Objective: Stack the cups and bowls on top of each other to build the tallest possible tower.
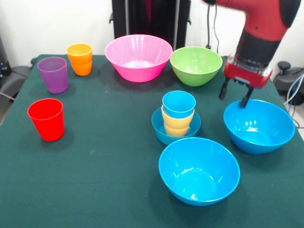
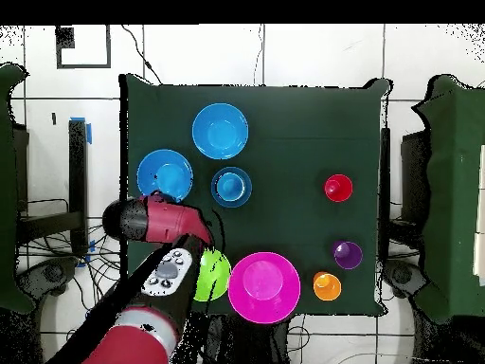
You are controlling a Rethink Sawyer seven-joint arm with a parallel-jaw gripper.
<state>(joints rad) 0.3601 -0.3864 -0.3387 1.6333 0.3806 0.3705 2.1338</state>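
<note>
Front view: your gripper (image 1: 235,96), fingers apart and empty, hangs over the far rim of the blue bowl (image 1: 259,125) at the table's right side. Judged from this, the step in hand is grasping that bowl; bring one finger inside the wall and one outside, pinch the rim squarely, and lift straight up so the bowl does not tip. The tower (image 1: 176,118) so far is a small blue bowl (image 1: 161,130) holding a yellow-orange cup (image 1: 176,124) with a light blue cup (image 1: 179,103) nested in it; all open upward, and the column's long axis stands vertical. A second large blue bowl (image 1: 198,170) sits nearer the camera, just beside the tower.

Overhead view: the arm covers your gripper, so its fingers cannot be read here. The target blue bowl (image 2: 165,174) lies beside the tower (image 2: 231,187), apart from it, mouth up. Carry it level and centre it over the top cup before release.
</note>
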